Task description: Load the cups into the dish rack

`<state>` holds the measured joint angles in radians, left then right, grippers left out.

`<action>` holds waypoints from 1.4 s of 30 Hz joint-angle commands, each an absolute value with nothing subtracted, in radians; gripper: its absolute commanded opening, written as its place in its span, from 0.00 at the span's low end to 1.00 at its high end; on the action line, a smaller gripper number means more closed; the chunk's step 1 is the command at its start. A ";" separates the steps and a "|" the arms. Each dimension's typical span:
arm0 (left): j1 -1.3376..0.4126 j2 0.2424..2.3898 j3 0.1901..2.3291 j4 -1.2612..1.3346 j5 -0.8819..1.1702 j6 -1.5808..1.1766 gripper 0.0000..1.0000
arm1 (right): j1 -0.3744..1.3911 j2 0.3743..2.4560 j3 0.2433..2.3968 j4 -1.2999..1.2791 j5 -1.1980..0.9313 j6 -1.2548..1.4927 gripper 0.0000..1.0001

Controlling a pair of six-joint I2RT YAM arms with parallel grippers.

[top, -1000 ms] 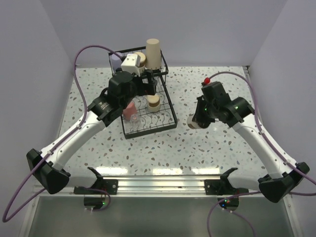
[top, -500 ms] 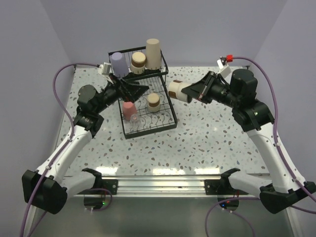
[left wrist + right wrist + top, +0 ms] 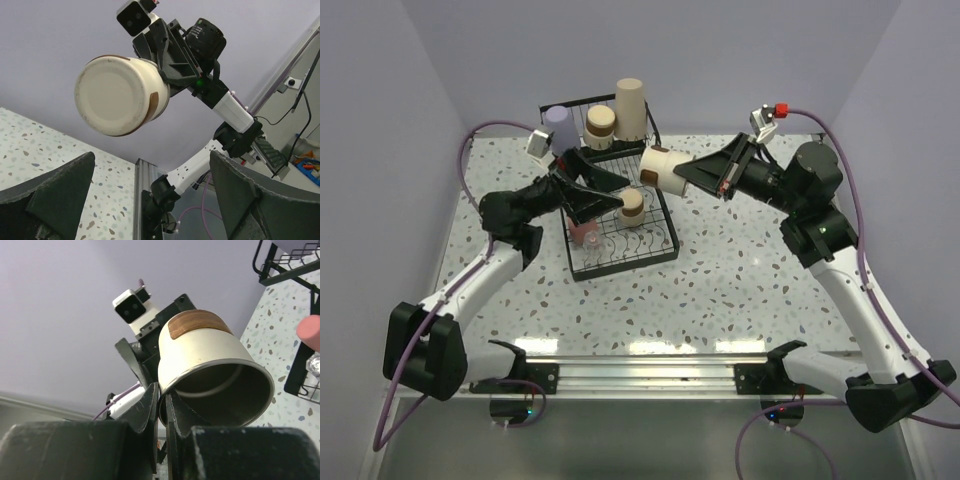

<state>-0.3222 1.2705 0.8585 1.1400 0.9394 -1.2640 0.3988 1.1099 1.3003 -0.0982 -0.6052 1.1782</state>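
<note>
The cup point(image 3: 210, 365) clamped in the right gripper's point(image 3: 161, 407) jaws is seen as smooth and glossy, cream outside with a wood-like brown patch, and dull metal inside. The left gripper's point(image 3: 152, 155) fingers point(image 3: 55, 195) are rendered in matt, grainy black plastic. Below the jaws, a speckled stone-like table point(image 3: 740, 280) and a black-coated wire rack point(image 3: 672, 235) are seen.
</note>
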 commanded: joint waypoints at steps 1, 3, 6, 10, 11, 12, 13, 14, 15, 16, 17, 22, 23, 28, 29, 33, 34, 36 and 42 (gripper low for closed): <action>-0.330 1.289 0.899 1.188 0.968 -1.278 1.00 | 0.396 1.109 1.304 0.028 -0.666 1.221 0.00; -0.339 1.292 0.905 1.155 0.960 -1.234 1.00 | 0.396 1.106 1.292 0.046 -0.669 1.230 0.00; -0.357 1.292 0.929 1.065 0.937 -1.178 1.00 | 0.397 1.106 1.281 0.061 -0.680 1.241 0.00; -0.373 1.316 0.949 1.077 0.914 -1.175 1.00 | 0.408 1.108 1.272 0.066 -0.690 1.243 0.00; -0.377 1.324 0.953 1.091 0.913 -1.184 1.00 | 0.410 1.108 1.267 0.064 -0.689 1.241 0.00; -0.380 1.331 0.959 1.118 0.911 -1.204 1.00 | 0.416 1.108 1.263 0.061 -0.687 1.238 0.00; -0.380 1.347 0.965 1.124 0.910 -1.212 1.00 | 0.423 1.104 1.256 0.063 -0.686 1.236 0.00; -0.385 1.354 0.969 1.126 0.911 -1.215 1.00 | 0.428 1.104 1.247 0.064 -0.681 1.236 0.00; -0.387 1.361 0.974 1.129 0.913 -1.216 1.00 | 0.434 1.104 1.244 0.069 -0.677 1.236 0.00; -0.388 1.367 0.977 1.131 0.911 -1.216 1.00 | 0.443 1.104 1.241 0.071 -0.676 1.238 0.00; -0.391 1.370 0.979 1.131 0.908 -1.215 1.00 | 0.449 1.104 1.239 0.074 -0.673 1.238 0.00; -0.396 1.370 0.979 1.094 0.878 -1.187 1.00 | 0.497 1.106 1.238 0.075 -0.654 1.223 0.00; -0.397 1.368 0.980 1.088 0.871 -1.184 0.98 | 0.500 1.104 1.235 0.071 -0.650 1.221 0.00; -0.397 1.365 0.991 1.085 0.857 -1.186 0.81 | 0.509 1.101 1.223 0.069 -0.647 1.221 0.00; -0.397 1.367 0.994 1.085 0.859 -1.187 0.77 | 0.508 1.100 1.223 0.064 -0.646 1.220 0.00; -0.399 1.367 0.996 1.086 0.862 -1.187 0.61 | 0.509 1.097 1.223 0.061 -0.644 1.218 0.00; -0.399 1.367 0.996 1.086 0.862 -1.187 0.55 | 0.508 1.100 1.223 0.060 -0.646 1.218 0.00; -0.402 1.365 0.994 1.089 0.861 -1.187 0.35 | 0.508 1.100 1.221 0.055 -0.646 1.218 0.00; -0.403 1.351 0.988 1.057 0.847 -1.164 0.00 | 0.508 1.103 1.230 -0.023 -0.635 1.180 0.03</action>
